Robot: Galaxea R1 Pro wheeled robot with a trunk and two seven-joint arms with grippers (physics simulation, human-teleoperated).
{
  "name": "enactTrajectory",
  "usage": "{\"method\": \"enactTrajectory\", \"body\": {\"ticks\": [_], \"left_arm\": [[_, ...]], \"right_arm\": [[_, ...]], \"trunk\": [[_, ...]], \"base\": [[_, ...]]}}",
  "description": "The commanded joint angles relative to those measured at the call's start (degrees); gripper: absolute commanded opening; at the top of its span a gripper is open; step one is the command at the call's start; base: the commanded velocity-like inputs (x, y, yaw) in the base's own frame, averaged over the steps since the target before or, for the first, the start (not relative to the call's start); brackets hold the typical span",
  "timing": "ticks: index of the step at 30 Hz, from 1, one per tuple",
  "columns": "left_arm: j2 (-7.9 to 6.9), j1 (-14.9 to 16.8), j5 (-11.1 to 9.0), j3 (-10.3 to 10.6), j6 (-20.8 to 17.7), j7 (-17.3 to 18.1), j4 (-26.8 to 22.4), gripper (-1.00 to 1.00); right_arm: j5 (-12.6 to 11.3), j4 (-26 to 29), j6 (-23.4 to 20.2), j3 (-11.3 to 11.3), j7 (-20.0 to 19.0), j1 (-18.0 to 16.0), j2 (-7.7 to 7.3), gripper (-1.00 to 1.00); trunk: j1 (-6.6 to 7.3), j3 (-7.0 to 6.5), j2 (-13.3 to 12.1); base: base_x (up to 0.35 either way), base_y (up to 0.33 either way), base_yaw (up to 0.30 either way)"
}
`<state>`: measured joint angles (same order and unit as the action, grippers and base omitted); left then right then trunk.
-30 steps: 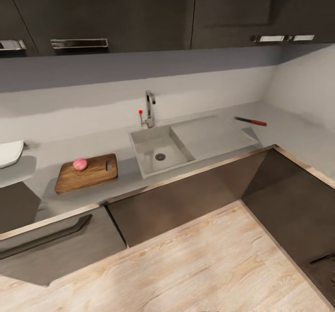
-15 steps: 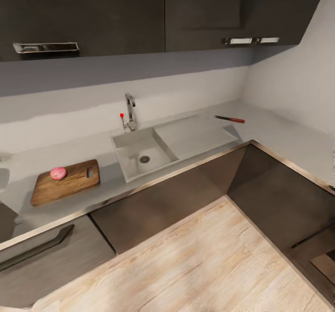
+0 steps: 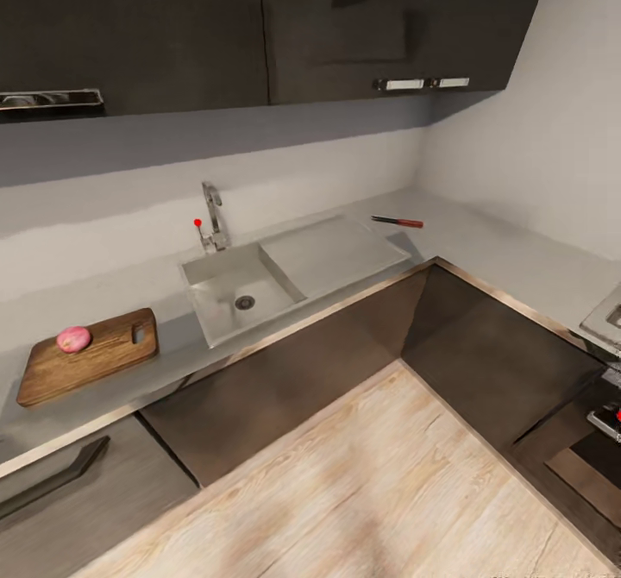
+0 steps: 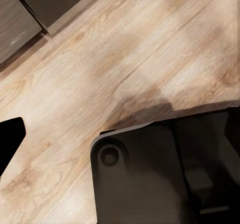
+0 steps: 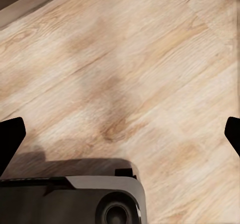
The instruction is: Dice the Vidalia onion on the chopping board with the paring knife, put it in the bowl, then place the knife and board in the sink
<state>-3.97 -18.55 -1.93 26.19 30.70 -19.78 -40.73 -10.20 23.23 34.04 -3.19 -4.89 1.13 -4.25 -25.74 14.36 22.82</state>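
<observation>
Paring knife [image 3: 398, 222]: slim, red handle, dark pointed blade, flat on the grey countertop [image 3: 483, 246] just past the sink [image 3: 259, 285] drainboard, well away from both grippers. Likely light, stiff and low-lying; best pinched across the handle.

Vidalia onion [image 3: 73, 338]: small pink-red ball on the dark-brown wooden chopping board [image 3: 86, 358]; smooth, round, likely to roll.

Wrist views look down on pale plank floor [image 5: 150, 58]. Right gripper [image 5: 120, 136]: dark fingertips at opposite frame edges, spread wide, nothing held. Left gripper: both tips [image 4: 9, 139] visible, spread wide.
</observation>
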Motion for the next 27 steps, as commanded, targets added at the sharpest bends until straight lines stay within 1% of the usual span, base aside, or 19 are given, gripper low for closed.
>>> {"method": "enactTrajectory", "body": {"ticks": [1,15,21,23,24,25,27], "left_arm": [[-0.07,0.0,-0.2,0.3,0.1,-0.4,-0.1,1.0],[-0.07,0.0,-0.2,0.3,-0.1,-0.4,0.3,1.0],[-0.01,0.0,-0.3,0.3,-0.1,-0.4,0.8,1.0],[0.56,0.0,-0.2,0.3,-0.1,-0.4,1.8,1.0],[0.67,0.0,-0.2,0.3,-0.1,-0.4,1.9,1.0],[0.81,0.0,-0.2,0.3,-0.1,-0.4,2.1,1.0],[0.96,0.1,-0.2,0.3,-0.1,-0.4,2.4,1.0]], "right_arm": [[-0.6,0.1,0.1,-0.3,-0.2,0.0,-0.06,1.0],[-0.6,0.0,0.1,-0.3,-0.2,0.0,-0.06,1.0],[-0.6,1.0,0.1,-0.3,-0.2,0.0,-0.12,1.0],[0.2,5.7,-2.6,-0.4,0.5,-0.2,-0.19,1.0],[0.5,7.0,-3.9,-0.4,0.9,-0.2,-0.19,1.0],[1.2,9.9,-7.6,-0.4,1.9,-0.4,-0.23,1.0],[3.3,19.9,-20.5,-0.4,6.2,-1.3,-0.28,1.0]], "trunk": [[-0.04,0.0,0.1],[-0.04,-1.06,0.1],[-0.04,-1.2,0.1],[-0.04,-1.2,0.1],[-0.04,-1.2,0.1],[-0.04,-1.21,0.1],[-0.04,-1.21,0.1]], "base": [[0.0,0.0,-0.179],[0.0,0.0,-0.157],[0.0,0.0,-0.043],[0.0,0.0,-0.004],[0.0,0.0,-0.003],[0.0,0.0,-0.002],[0.0,0.0,-0.001]]}}
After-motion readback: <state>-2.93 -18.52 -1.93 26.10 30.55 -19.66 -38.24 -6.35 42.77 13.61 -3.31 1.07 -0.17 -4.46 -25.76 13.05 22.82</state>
